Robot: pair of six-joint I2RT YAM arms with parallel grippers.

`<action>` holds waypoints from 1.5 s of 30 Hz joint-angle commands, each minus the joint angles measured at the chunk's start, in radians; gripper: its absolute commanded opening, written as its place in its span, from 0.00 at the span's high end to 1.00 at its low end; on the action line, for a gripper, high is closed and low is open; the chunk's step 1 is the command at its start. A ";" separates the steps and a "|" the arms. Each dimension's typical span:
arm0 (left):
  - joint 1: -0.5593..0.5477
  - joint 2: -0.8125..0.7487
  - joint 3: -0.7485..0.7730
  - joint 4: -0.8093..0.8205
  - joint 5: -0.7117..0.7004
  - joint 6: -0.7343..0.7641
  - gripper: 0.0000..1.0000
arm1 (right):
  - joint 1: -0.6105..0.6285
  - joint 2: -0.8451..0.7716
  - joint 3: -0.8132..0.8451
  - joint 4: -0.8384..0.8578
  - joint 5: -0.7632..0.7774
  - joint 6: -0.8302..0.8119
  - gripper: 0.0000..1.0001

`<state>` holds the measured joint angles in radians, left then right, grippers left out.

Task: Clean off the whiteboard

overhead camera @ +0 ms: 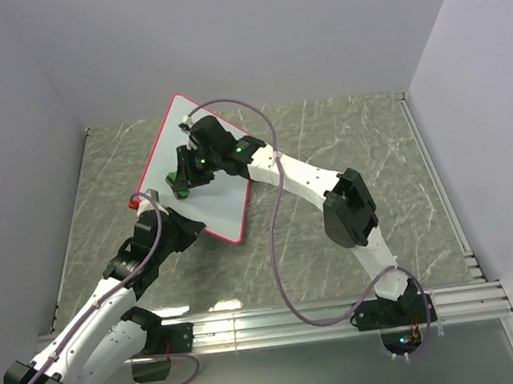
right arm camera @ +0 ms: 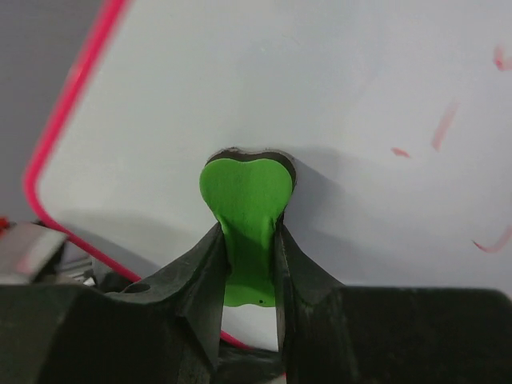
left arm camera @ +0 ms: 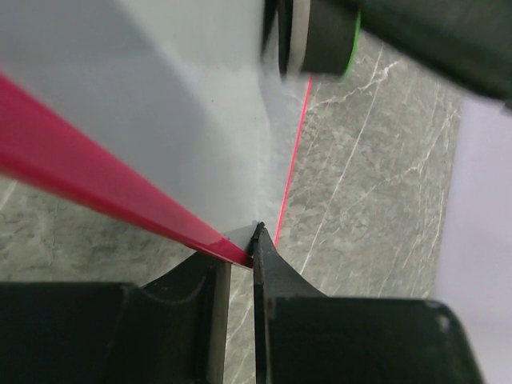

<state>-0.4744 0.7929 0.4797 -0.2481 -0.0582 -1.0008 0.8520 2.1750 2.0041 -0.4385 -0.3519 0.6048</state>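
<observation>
Right wrist view has the right gripper (right arm camera: 248, 234) clamped on a green eraser (right arm camera: 246, 192), its head pressed to the whiteboard (right arm camera: 320, 88); short red strokes (right arm camera: 442, 126) sit at the frame's right edge (so I judge the wiping partly done, that patch left); left wrist view shows the left gripper (left arm camera: 242, 254) pinching the board's red rim (left arm camera: 96, 180); top view puts the board left of centre, seemingly tilted over the grey table (overhead camera: 354, 153).

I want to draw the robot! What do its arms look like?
The left arm and right arm have white tube-shaped links joined by chunky black joints. A thin purple-grey cable loops along each. Small green lights glow near the right wrist. The fingers are black and wedge-shaped.
</observation>
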 commanded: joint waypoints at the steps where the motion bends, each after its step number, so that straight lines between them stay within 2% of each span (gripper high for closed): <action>1: -0.036 0.028 0.022 -0.097 0.213 0.142 1.00 | 0.009 0.127 0.128 -0.066 -0.017 -0.008 1.00; 5: -0.036 0.011 0.031 -0.120 0.210 0.142 1.00 | -0.050 0.239 0.263 -0.120 0.028 0.012 1.00; 8: -0.036 0.006 0.034 -0.126 0.210 0.143 1.00 | -0.097 0.290 0.268 -0.160 0.074 0.009 1.00; 15: -0.036 0.003 0.033 -0.126 0.213 0.145 1.00 | -0.140 0.290 0.099 -0.227 0.126 -0.042 1.00; 21: -0.036 0.023 0.027 -0.106 0.222 0.151 1.00 | -0.125 0.215 0.005 -0.194 0.064 -0.036 1.00; 30: -0.035 0.046 0.034 -0.098 0.219 0.166 1.00 | 0.005 0.108 0.087 -0.192 -0.077 0.013 1.00; 37: -0.029 0.031 0.033 -0.099 0.213 0.166 1.00 | 0.035 0.023 -0.140 -0.115 -0.139 0.047 1.00; 39: -0.027 0.029 0.033 -0.100 0.212 0.165 1.00 | 0.025 0.023 -0.160 -0.121 -0.133 0.036 1.00; 45: -0.027 0.022 0.033 -0.105 0.209 0.165 1.00 | -0.073 -0.004 -0.290 -0.066 -0.110 0.062 1.00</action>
<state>-0.4648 0.8024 0.4942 -0.3031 -0.0719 -0.9768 0.8101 2.1208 1.8114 -0.4423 -0.4721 0.6506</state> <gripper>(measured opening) 0.171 0.320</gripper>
